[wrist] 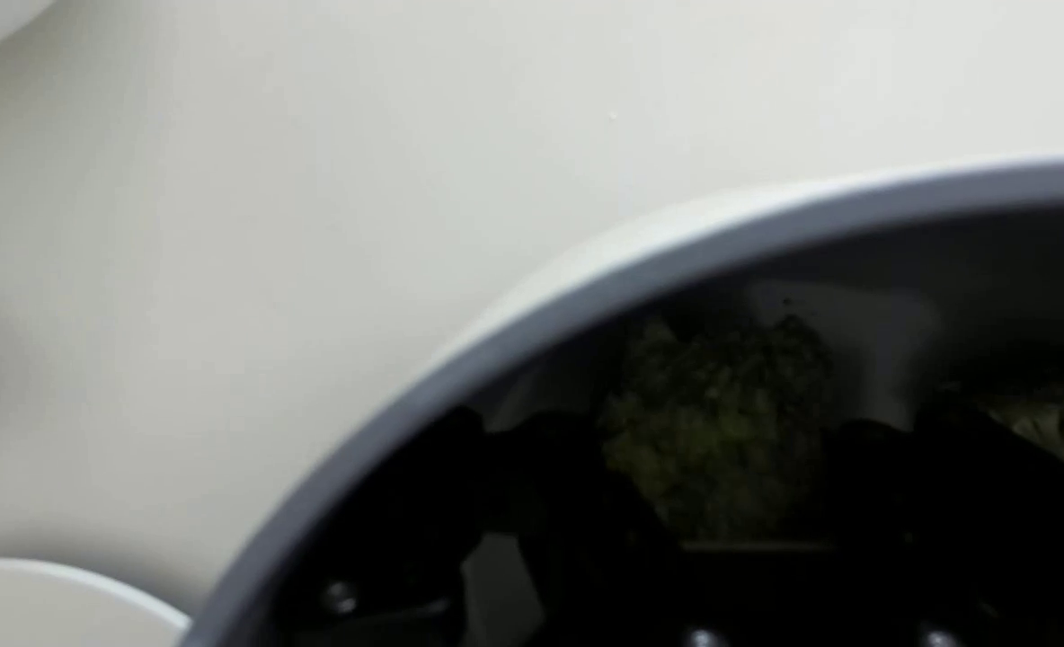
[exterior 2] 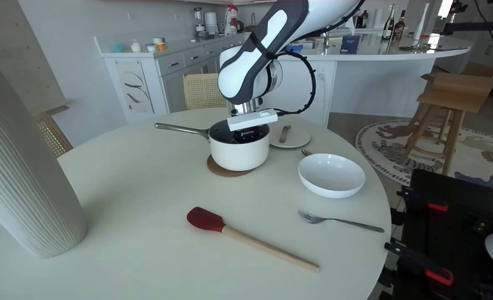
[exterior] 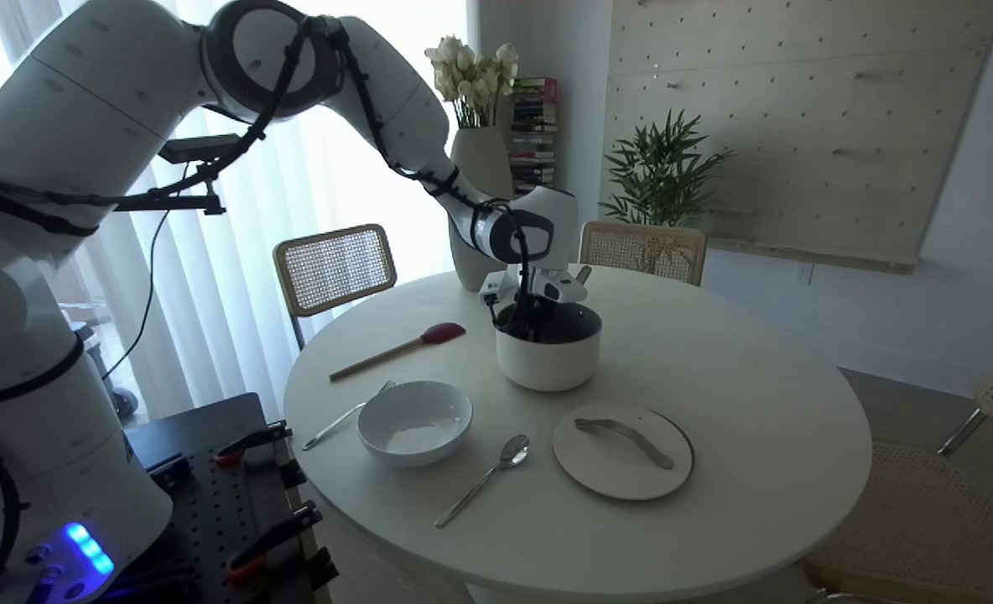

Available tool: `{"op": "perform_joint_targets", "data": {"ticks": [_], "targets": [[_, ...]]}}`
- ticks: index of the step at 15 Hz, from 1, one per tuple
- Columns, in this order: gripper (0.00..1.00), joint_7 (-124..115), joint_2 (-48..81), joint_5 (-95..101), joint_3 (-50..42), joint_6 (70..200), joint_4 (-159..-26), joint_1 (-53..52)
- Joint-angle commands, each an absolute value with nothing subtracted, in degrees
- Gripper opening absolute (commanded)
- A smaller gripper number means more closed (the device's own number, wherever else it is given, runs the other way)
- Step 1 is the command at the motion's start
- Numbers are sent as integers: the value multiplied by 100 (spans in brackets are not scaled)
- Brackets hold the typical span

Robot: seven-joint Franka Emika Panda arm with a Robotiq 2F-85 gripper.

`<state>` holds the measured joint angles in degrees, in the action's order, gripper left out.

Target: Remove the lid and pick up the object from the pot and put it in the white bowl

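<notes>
The white pot (exterior: 548, 365) (exterior 2: 239, 156) stands uncovered on the table, its long metal handle visible in an exterior view. My gripper (exterior: 534, 320) (exterior 2: 246, 135) points down into the pot, its fingertips hidden in both exterior views. In the wrist view, the dark fingers (wrist: 716, 440) stand apart on both sides of a green broccoli piece (wrist: 730, 386). Deep shadow hides whether they press on it. Another piece (wrist: 1058, 427) lies at the right inside the pot. The white lid (exterior: 589, 474) (exterior 2: 300, 139) lies on the table, grey handle up. The white bowl (exterior: 404, 458) (exterior 2: 334, 193) appears empty.
A spoon (exterior: 513, 451) lies between bowl and lid. A fork (exterior 2: 334, 220) and a red spatula (exterior 2: 207, 218) lie near the bowl. A brown cork disc (exterior 2: 223, 170) is under the pot. A tall ribbed vase (exterior 2: 42, 187) stands on the table.
</notes>
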<state>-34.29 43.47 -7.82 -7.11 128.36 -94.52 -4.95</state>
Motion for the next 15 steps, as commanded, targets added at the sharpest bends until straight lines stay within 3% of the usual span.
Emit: {"op": "perform_joint_targets", "data": {"ticks": [1, 15], "targets": [[0, -3626, 4196, -708, -775, 12708, -9592, -545], [0, -3590, 3259, -397, -874, 12852, -10045, -586]]}}
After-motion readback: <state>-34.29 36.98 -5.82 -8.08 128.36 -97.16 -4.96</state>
